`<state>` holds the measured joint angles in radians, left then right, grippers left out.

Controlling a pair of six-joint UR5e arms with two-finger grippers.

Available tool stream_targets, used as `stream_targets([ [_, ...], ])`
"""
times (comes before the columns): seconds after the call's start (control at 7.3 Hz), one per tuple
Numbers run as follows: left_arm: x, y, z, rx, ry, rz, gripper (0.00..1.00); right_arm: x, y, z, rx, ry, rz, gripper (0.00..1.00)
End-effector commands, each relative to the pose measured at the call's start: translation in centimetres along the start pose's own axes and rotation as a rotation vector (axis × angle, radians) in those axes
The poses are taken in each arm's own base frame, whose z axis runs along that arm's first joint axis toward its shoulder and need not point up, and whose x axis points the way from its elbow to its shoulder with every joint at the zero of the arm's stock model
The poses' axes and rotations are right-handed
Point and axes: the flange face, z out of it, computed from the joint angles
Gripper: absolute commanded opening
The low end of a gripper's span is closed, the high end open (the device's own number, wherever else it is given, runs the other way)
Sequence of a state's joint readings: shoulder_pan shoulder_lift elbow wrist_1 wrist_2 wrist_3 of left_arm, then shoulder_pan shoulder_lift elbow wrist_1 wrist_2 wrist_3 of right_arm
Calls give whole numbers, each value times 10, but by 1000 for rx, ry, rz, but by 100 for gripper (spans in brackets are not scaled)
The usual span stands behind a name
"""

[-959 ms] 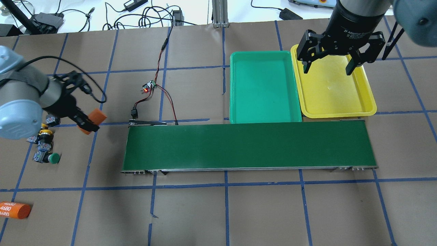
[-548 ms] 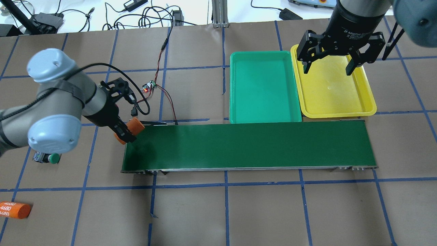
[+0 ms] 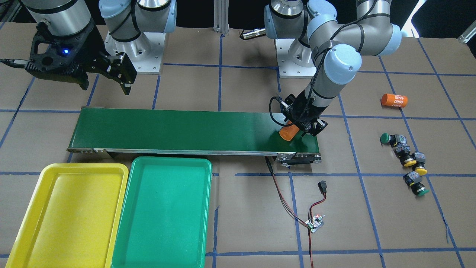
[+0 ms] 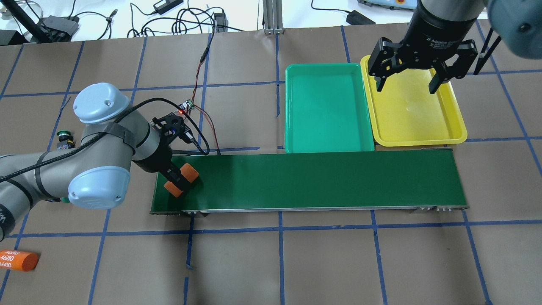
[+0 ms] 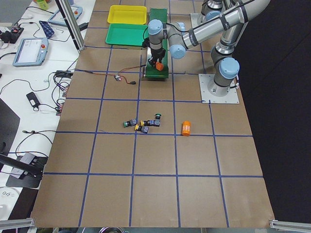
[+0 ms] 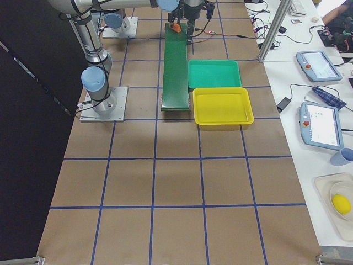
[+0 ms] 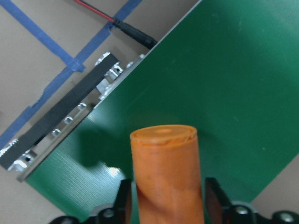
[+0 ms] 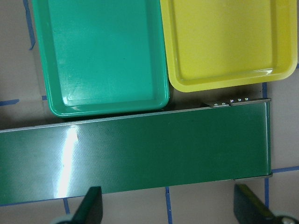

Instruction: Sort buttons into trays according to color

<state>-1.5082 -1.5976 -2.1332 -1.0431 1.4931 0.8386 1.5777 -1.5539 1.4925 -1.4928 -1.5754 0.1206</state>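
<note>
Several buttons (image 3: 405, 156) with yellow or green caps lie in a loose row on the brown table, far off the belt's end; in the overhead view only one green-capped button (image 4: 64, 135) shows beside my left arm. My left gripper (image 4: 180, 180) is opening around an orange cylinder (image 7: 166, 172) over the left end of the dark-green conveyor belt (image 4: 317, 180). My right gripper (image 4: 404, 84) is open and empty, hovering high above the right part of the belt. The green tray (image 4: 326, 110) lies beside the yellow tray. Both trays are empty.
A second orange cylinder (image 4: 17, 260) lies near the table's front left. A small circuit board (image 4: 185, 106) with red and black wires sits behind the belt's left end. Blue tape lines grid the brown table.
My left arm has swung to the right with the orange cylinder, from beside the buttons to over the belt's left end. The right arm has not moved.
</note>
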Motion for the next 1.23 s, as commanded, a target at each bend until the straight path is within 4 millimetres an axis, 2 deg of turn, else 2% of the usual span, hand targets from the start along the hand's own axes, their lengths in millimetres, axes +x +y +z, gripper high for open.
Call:
stream_targets([
  [0.0,-22,7,-59,-20,-41,-89,100,3,0,4,-8,1,6,100],
  [0.14,-61,35,-83,-82,-10,-218,100,3,-1,4,-8,1,7,100],
  [0.27,-118,92,-89,-88,8,-361,100,3,-1,4,-6,1,7,100],
  [0.41,-169,162,-83,-75,47,-420,100,4,-1,4,-8,1,9,100],
  [0.55,-205,231,-75,-60,70,-545,100,4,-1,4,-8,1,9,100],
  [0.69,-223,270,-73,-53,69,-626,100,4,-1,4,-8,2,9,100],
  [0.82,-242,310,-60,-41,52,-710,100,4,-1,5,-9,3,7,100],
  [0.96,-249,347,-34,-41,71,-781,100,3,0,4,-8,1,7,100],
  [1.1,-248,367,-10,-34,62,-804,100,3,-1,5,-9,1,7,100],
])
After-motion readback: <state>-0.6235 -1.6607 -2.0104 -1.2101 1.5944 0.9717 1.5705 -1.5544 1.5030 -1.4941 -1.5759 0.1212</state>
